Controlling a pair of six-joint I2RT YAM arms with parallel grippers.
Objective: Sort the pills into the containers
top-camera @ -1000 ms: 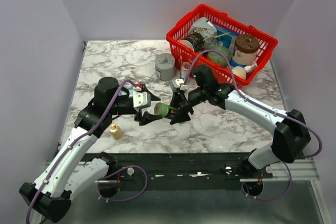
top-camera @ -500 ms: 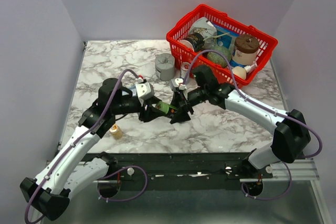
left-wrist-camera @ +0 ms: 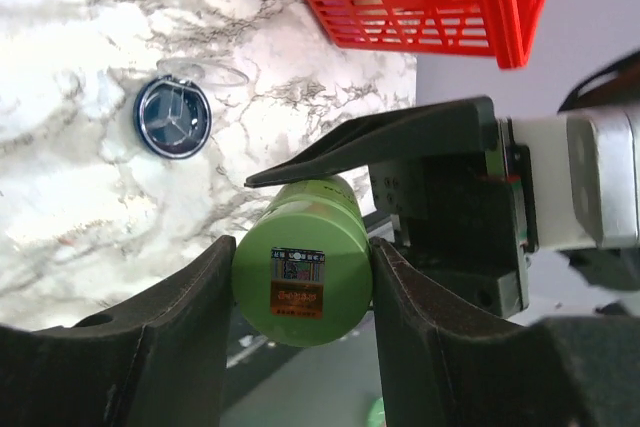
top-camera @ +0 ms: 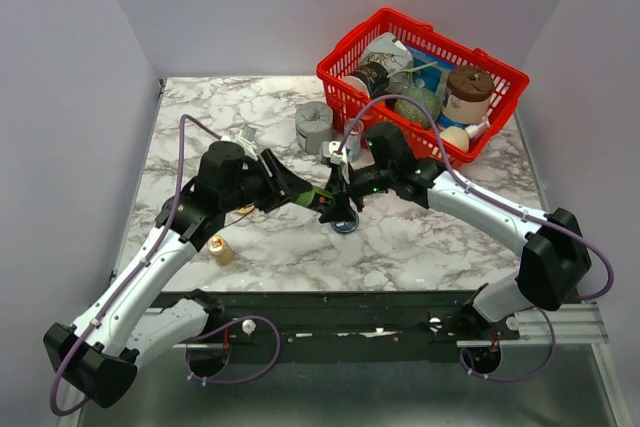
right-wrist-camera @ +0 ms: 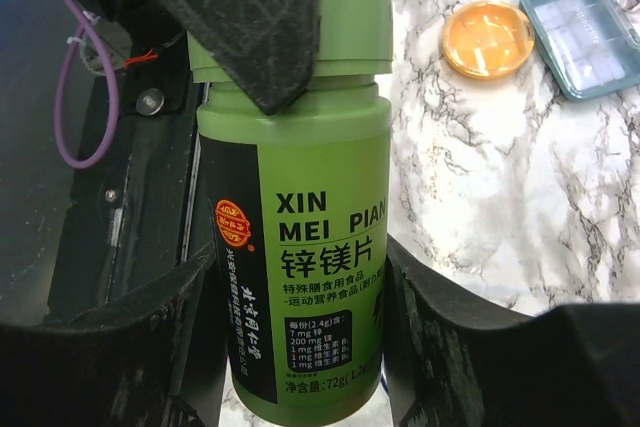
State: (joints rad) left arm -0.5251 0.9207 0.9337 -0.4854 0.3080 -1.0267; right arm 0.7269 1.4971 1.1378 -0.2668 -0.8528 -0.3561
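- My right tool (right-wrist-camera: 295, 347) is closed around the green bottle (right-wrist-camera: 300, 187); my left tool (left-wrist-camera: 302, 252) clamps its cap (right-wrist-camera: 350, 17).
- The dark blue dish (top-camera: 345, 226) lies mid-way across the surface (top-camera: 200, 117), just under both tools; the orange dish (right-wrist-camera: 487, 39) lies apart.

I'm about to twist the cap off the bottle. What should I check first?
1. Hold of right gripper on bottle body: ok.
2. Hold of left gripper on cap: ok, closed on both sides.
3. Seating of cap on bottle: ok.
4. Place of blue dish: ok, on the table near the bottle.
5. Place of orange dish: ok, on the table.
6. Both dishes empty: cannot tell.
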